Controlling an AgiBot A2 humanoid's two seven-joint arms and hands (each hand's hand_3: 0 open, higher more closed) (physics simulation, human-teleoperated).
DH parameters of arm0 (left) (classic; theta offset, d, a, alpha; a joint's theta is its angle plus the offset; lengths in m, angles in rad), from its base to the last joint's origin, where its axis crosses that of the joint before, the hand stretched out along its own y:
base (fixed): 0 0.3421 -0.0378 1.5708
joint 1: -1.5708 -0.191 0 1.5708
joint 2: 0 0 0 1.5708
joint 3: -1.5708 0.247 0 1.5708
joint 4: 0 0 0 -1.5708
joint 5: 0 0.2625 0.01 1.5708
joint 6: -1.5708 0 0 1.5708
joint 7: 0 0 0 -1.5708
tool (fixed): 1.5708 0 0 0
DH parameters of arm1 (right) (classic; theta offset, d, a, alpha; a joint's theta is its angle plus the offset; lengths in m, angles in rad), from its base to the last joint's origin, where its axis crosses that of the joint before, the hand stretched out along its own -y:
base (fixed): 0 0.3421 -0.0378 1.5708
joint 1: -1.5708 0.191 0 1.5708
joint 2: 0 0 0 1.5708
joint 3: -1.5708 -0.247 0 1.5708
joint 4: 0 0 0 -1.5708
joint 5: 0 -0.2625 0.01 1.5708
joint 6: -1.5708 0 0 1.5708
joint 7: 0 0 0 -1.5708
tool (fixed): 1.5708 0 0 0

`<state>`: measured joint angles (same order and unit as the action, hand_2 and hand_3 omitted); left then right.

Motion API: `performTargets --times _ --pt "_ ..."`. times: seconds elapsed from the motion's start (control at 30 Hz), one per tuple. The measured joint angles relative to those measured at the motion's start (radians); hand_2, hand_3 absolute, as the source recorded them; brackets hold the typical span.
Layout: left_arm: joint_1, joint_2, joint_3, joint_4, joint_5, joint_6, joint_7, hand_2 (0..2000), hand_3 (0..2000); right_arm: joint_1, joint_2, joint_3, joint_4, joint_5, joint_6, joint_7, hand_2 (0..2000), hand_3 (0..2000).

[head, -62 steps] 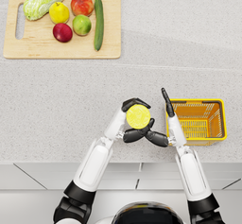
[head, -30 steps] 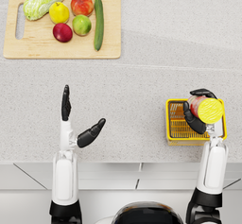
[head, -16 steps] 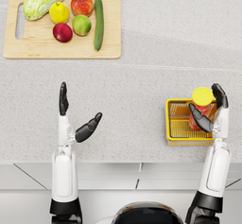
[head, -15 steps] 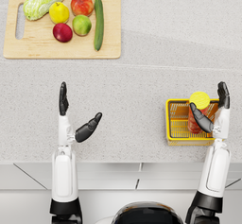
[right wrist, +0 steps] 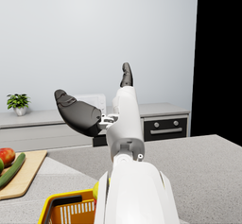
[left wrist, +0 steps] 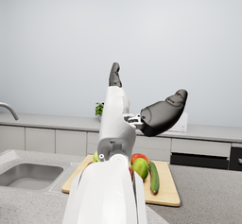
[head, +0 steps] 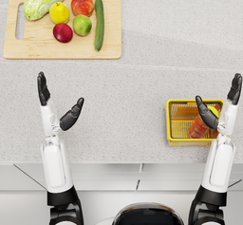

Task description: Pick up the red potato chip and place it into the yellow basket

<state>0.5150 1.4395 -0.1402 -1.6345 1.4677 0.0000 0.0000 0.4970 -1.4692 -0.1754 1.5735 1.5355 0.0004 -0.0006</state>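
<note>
Released and dropped: the red potato chip can (head: 198, 126) that sat high in the right hand (head: 219, 109) half a second ago now lies slanted inside the yellow basket (head: 176, 139), yellow lid toward the right arm, and that hand has lifted off it. Its fingers (head: 235, 87) are spread and empty, thumb angled over the basket, nothing gripped. Over on the other side the left hand (head: 56, 105) hangs open too, fingers apart, holding nothing, just as it was a second ago. Further out, the wooden cutting board (head: 33, 52) at the far left carries a cabbage (head: 44, 1), a lemon (head: 59, 13), a peach-coloured fruit (head: 82, 4), a red apple (head: 62, 32), a green apple (head: 82, 24) and a cucumber (head: 98, 22). Risk from here, as I judge it: the thumb hovers close above the can, so a careless withdrawal could snag the basket rim or tip the light basket. No brand or lettering can be read on the can at this size
</note>
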Motion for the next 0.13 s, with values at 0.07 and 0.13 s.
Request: performTargets --times 0.07,0.13 --pt "-0.001 0.0 -0.003 0.003 0.0 0.0 0.0 0 0 0.0 0.0 0.0 -0.001 0.0 0.0 0.0 0 0" --pt "-0.002 0.0 -0.004 0.004 0.0 0.0 0.0 0 0 0.0 0.0 0.0 -0.002 0.0 0.0 0.0 0 0"
